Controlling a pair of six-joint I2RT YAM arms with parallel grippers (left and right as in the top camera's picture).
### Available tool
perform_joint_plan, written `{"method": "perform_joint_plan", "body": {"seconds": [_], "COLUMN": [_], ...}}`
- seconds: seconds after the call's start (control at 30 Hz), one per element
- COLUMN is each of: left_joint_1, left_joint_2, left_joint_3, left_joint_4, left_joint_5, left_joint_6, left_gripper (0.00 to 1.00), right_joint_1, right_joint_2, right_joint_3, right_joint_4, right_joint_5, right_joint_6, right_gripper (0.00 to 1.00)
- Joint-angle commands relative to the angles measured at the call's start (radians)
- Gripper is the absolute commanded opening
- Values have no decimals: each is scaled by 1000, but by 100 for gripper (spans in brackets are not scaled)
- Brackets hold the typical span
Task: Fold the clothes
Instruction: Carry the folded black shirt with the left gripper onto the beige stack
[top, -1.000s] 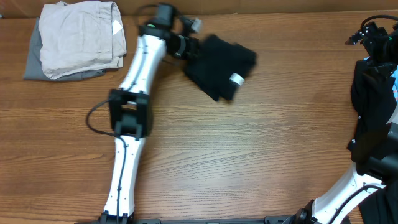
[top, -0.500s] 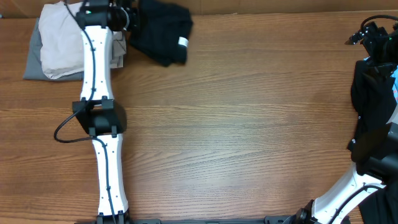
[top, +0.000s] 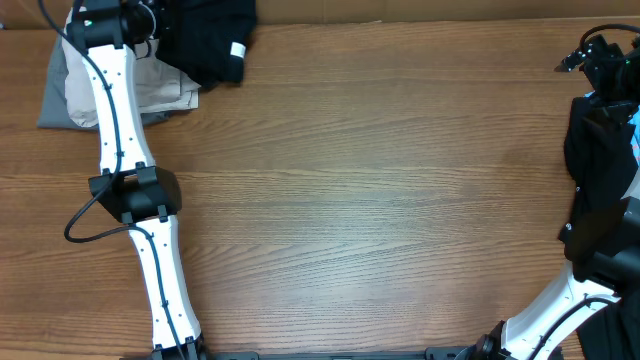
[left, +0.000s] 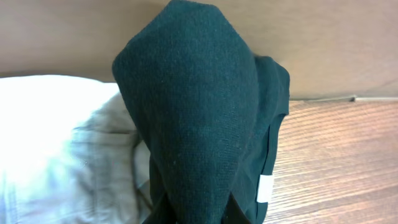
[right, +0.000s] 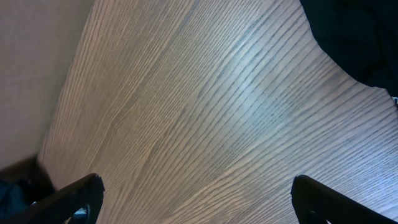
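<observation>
Wood-grain worktop (top: 380, 200) runs back to a tan wall; in its far left corner a folded cream garment (top: 78, 95) sits on a grey one (top: 48, 105) — that much looks done; the black T-shirt (top: 212, 35), folded into a bundle with its white tag (top: 237, 52) showing, hangs at the pile's edge, pinched in the closed left gripper (top: 158, 14), not yet set down; a dark heap (top: 598, 150) by the right arm probably remains to fold — the right gripper (right: 196, 186) gapes wide, holding nothing.

black T-shirt (top: 205, 35): folded bundle, white tag (top: 237, 52) showing, far-left bench (top: 380, 200) corner, overlapping cream garment
cream garment (top: 170, 90): folded, atop grey garment (top: 50, 100)
black pile (top: 600, 160): heaped, right edge
</observation>
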Motion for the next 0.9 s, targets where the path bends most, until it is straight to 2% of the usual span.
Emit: {"method": "perform_joint_plan", "body": {"seconds": [0.0,0.2,0.47,0.7,0.87], "left_joint_1": [19,39,61,93,118], "left_joint_2": [-19,-66,-88,-88,-88], "left_joint_3": [39,39,39,39,39], "left_joint_4": [8,-16,-77,-77,-40], "left_joint_5": [-2,-67,-216,-266,-264], "left_joint_6": [-73,-159,-191,-174,-73], "left_gripper": [4,4,4,4,5], "right_joint_1": [-1,-1,-1,-1,-1], "right_joint_2": [-7,-6,-6,-6,-6], "right_joint_3": [7,7,7,7,7], "right_joint_4": [5,4,4,4,5], "right_joint_5": [3,3,3,3,3], "right_joint_6": [-10,-10,-10,-10,-10], "right_gripper": [100,100,100,100,100]}}
